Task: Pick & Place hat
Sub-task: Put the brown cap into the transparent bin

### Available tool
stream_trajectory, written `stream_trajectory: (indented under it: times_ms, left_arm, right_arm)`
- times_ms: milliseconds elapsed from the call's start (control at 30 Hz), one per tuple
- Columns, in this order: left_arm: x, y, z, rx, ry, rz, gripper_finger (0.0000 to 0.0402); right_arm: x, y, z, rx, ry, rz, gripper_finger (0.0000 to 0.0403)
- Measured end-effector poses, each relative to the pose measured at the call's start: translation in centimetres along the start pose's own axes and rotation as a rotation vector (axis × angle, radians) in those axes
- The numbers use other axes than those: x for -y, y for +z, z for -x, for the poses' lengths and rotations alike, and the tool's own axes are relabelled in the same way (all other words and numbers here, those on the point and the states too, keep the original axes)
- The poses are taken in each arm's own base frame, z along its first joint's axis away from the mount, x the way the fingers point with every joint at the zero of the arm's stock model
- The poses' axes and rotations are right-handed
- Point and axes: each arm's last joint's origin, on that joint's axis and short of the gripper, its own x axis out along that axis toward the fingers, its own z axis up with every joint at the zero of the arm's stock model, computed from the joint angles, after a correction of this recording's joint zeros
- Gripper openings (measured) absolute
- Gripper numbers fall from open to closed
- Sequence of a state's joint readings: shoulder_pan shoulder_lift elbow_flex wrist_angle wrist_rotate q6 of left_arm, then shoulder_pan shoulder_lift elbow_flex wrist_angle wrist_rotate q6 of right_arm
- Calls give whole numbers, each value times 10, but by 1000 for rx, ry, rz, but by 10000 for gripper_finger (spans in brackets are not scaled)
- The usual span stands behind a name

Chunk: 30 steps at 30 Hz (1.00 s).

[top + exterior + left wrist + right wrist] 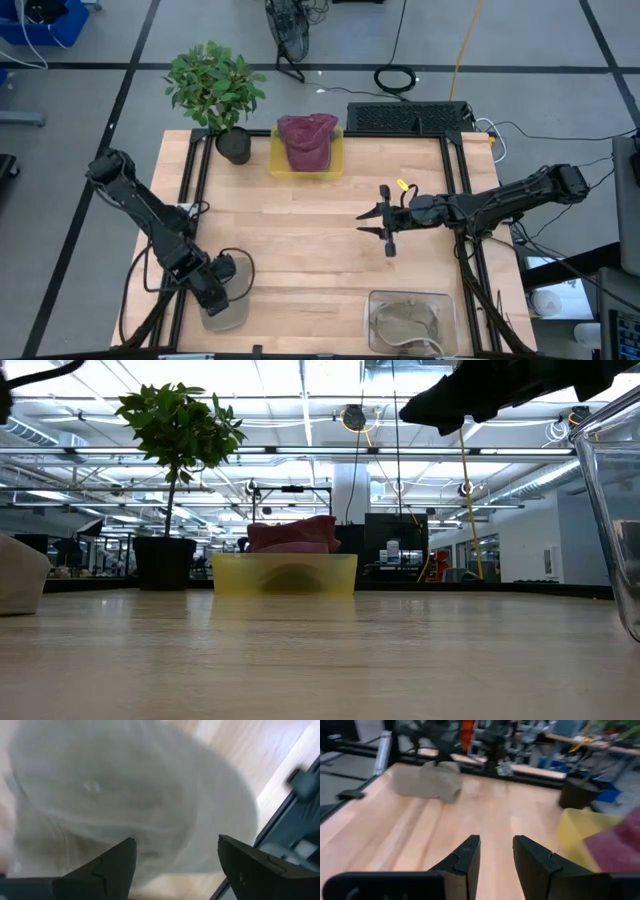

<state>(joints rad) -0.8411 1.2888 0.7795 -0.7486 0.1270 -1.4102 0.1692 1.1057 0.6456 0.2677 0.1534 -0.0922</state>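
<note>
High view: we see the left gripper low over a pale hat at the worktop's near left corner; a maroon hat sits in a yellow tray, and a clear bin waits near right.

Low view: the tray looks translucent and rigid, the maroon cloth slumped.

Left wrist view: fingers apart over soft, wrinkled fabric; we judge a shallow pinch could slip or drag it.

Right wrist view: right gripper hovers mid-worktop, fingers slightly apart, holding nothing.
</note>
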Motion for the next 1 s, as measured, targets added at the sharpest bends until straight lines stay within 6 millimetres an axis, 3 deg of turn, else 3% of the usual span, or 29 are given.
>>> stream_trajectory:
  times_ms: [200, 567, 1000]
  left_arm:
    - [6, -12, -16, -68, 27, -78, 250]
    - [8, -8, -33, -5, 99, -268, 199]
    - [7, -7, -31, -48, 83, -371, 45]
  right_arm:
    - [1, 3, 0, 29, -12, -2, 102]
    - [1, 3, 0, 33, -11, -6, 102]
    - [0, 1, 0, 12, -8, -5, 102]
